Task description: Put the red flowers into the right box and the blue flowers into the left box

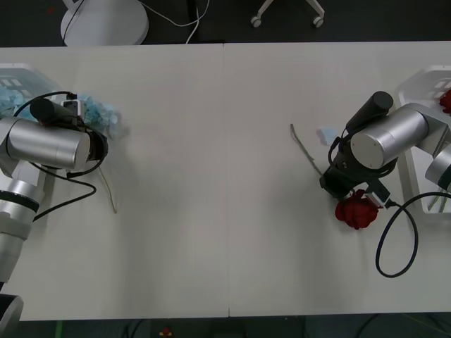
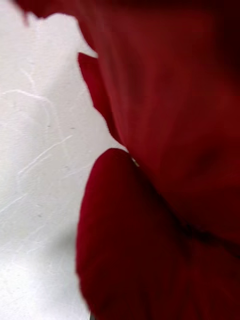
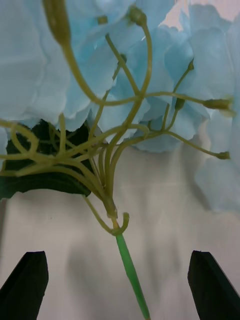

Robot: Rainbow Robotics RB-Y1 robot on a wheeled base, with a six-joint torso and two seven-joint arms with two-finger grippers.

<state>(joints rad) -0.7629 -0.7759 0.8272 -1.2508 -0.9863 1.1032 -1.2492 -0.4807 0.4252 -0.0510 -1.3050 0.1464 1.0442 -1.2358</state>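
From above we see our right gripper (image 1: 350,195) on a red flower (image 1: 354,210), grip unclear, while our left wrist camera shows wide-open fingers (image 3: 25,284) around a blue flower's (image 3: 115,75) stem.

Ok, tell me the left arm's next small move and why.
Probably lower the left claw and close on the blue flower's stem. Its black fingers stand open on either side of the stem, not touching it, and the cluster lies on the table beside the left box.
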